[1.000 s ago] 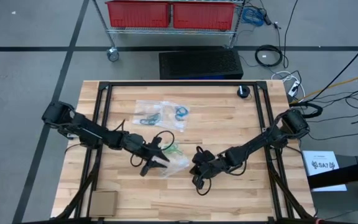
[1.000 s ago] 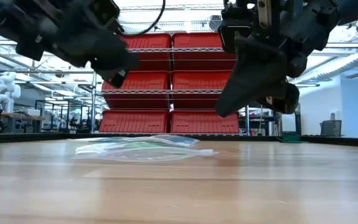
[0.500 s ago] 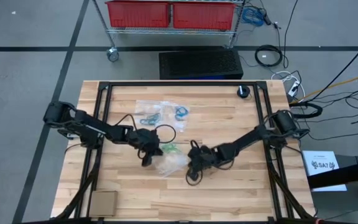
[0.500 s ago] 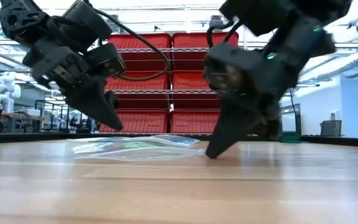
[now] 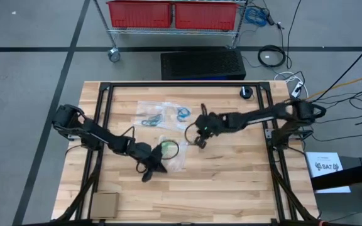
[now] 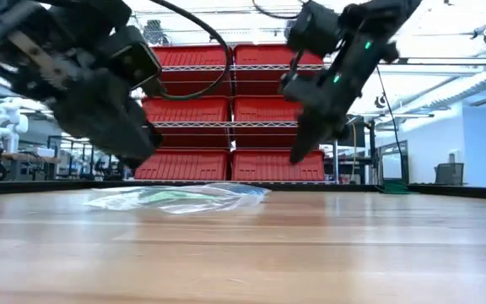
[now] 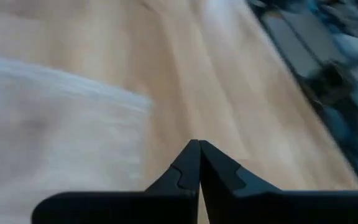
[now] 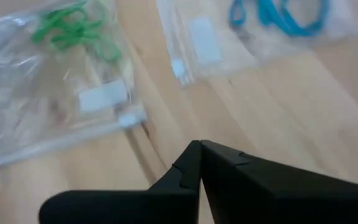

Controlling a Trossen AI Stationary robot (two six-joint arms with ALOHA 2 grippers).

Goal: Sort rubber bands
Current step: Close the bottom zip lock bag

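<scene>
On the wooden table (image 5: 231, 176), around centre, lie clear plastic bags: one bag (image 8: 55, 93) holds the green rubber bands (image 8: 73, 28), another bag (image 8: 241, 37) at about 12 o'clock of it holds the blue rubber bands (image 8: 278, 15); a third bag (image 5: 148, 116) farther toward 10 o'clock holds dark loops, colour hard to tell. No loose band shows on the bare wood, so sorting looks largely done by colour; whether any band is left to place I cannot tell. Left gripper (image 5: 148, 172) sits at 7 o'clock of the green bag, low over the table, arm stretched across from the 9 o'clock edge, pincer closed with tips meeting and nothing visible between them (image 7: 197, 149). Right gripper (image 5: 201, 142) hangs at 3 o'clock of the bags, raised off the surface in the low view (image 6: 298, 152), arm reaching level from the 3 o'clock side, pincer also closed and empty, pointing down toward the gap between green and blue bags
</scene>
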